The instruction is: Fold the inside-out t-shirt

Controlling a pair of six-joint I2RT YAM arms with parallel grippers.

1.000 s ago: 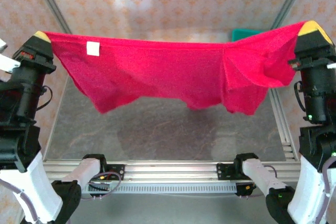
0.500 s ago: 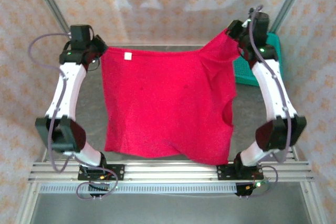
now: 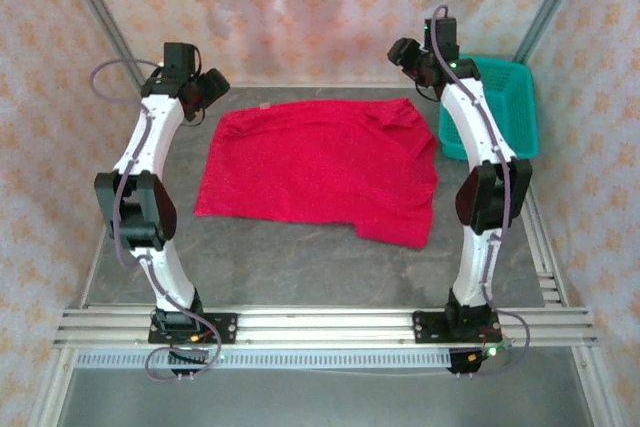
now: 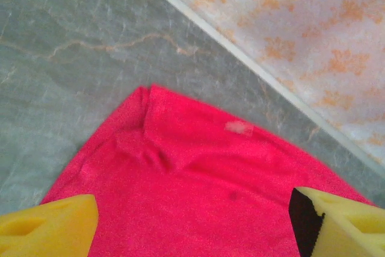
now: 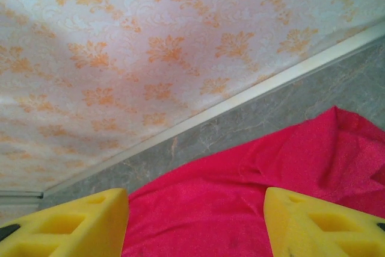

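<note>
The red t-shirt (image 3: 320, 167) lies spread on the desk (image 3: 290, 267), toward its far edge. The left claw (image 4: 192, 209) and right claw (image 5: 195, 203) hang over its far corners, spread apart, gripping nothing. Laying-out looks finished; folding next needs fresh grips along one side.

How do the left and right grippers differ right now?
Left gripper hangs over the t-shirt's far-left corner, near its white tag; right gripper over the far-right corner, nearer the teal basket. Left gripper aims down at cloth; right gripper aims more toward the back wall. Both open, holding nothing.
</note>
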